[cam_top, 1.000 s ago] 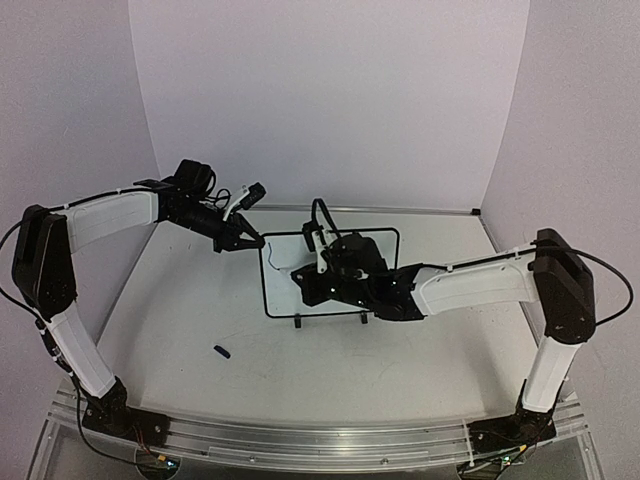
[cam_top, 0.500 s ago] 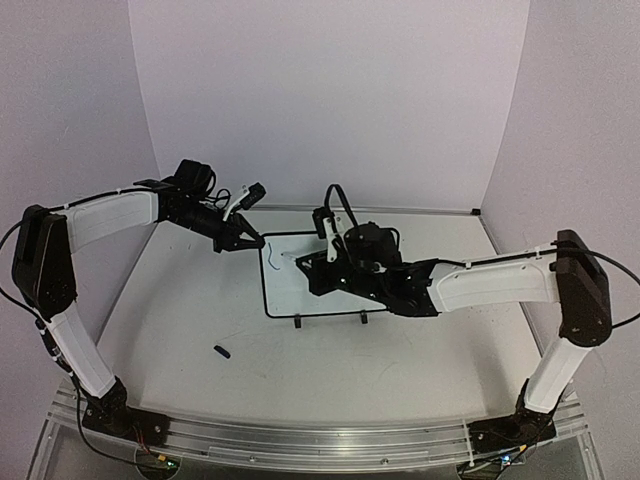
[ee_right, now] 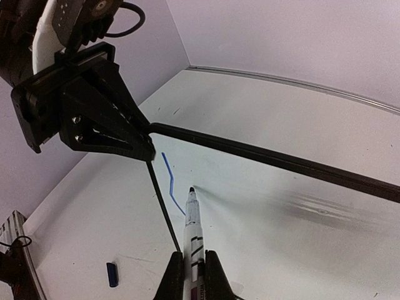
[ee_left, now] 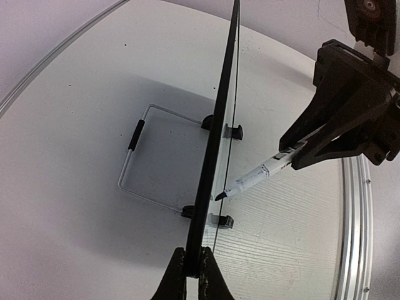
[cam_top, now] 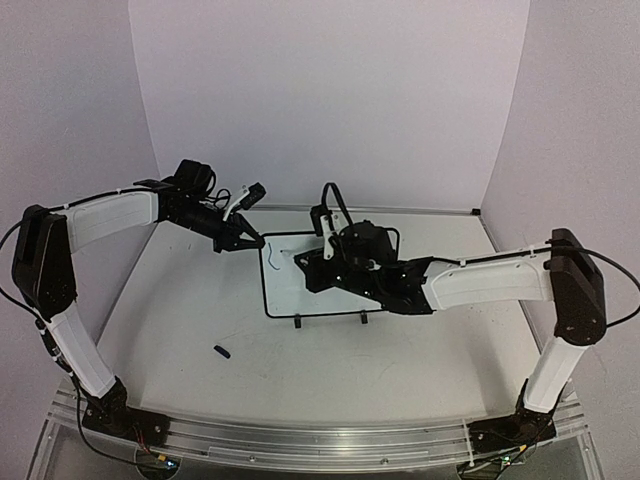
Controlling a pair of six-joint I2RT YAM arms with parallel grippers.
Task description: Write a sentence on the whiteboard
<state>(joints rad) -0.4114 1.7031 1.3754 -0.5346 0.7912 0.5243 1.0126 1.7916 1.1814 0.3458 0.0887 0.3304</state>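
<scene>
The whiteboard [cam_top: 285, 295] stands upright on its two black feet at mid-table. My left gripper [cam_top: 247, 241] is shut on its top left corner; in the left wrist view [ee_left: 192, 270] the jaws pinch the black frame [ee_left: 220, 119], seen edge-on. My right gripper [cam_top: 309, 267] is shut on a white marker [ee_right: 195, 232]. The marker's tip is at or very near the board's face [ee_right: 269, 187], close to the upper left. Of the sentence, only one bent blue stroke [ee_right: 169, 178] shows, just left of the tip; it also shows in the top view [cam_top: 271, 259]. The marker shows from the left wrist too [ee_left: 262, 174].
The blue marker cap [cam_top: 221, 351] lies on the table in front of the board's left side; it also shows in the right wrist view [ee_right: 112, 274]. A wire stand [ee_left: 134, 162] rests behind the board. Purple walls close the table at the back and on both sides.
My right gripper with the marker has moved a little up and to the right. More of the blue stroke shows. The left arm and the board have not moved.
</scene>
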